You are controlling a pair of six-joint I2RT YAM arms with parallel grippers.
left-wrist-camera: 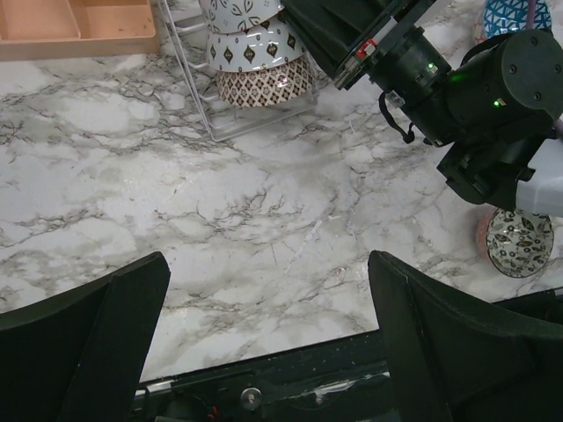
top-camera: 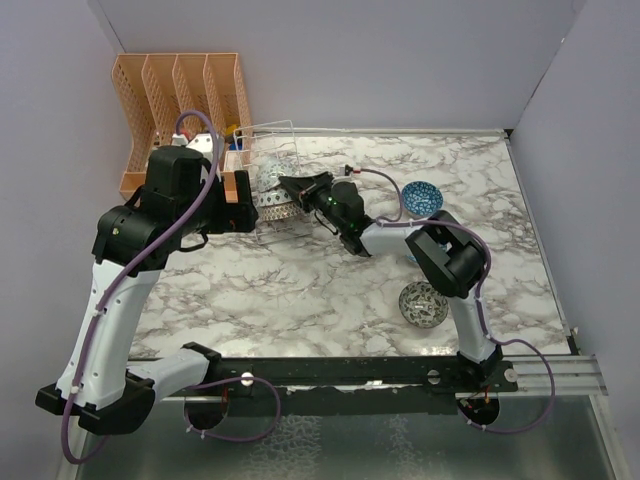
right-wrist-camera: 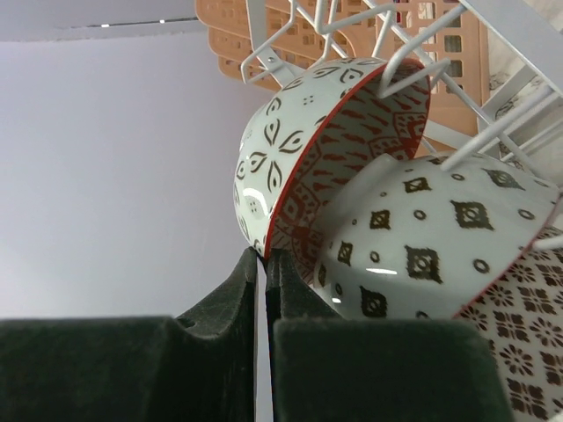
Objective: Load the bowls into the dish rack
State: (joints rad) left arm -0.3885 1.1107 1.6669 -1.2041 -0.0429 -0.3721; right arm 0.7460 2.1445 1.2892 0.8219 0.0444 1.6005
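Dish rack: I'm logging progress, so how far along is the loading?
Done: three bowls sit in the dish rack. In hand: the right fingers are shut at the rim of the red-lined bowl. Left: the blue bowl and the dark bowl sit on the table.

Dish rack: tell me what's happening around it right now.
The right pincer, shut, has its tips at the rim of a reddish-pink bowl sitting in the dish rack with two other bowls. The blue bowl and the dark bowl are on the table, not yet loaded. The left pincer hangs open, empty.
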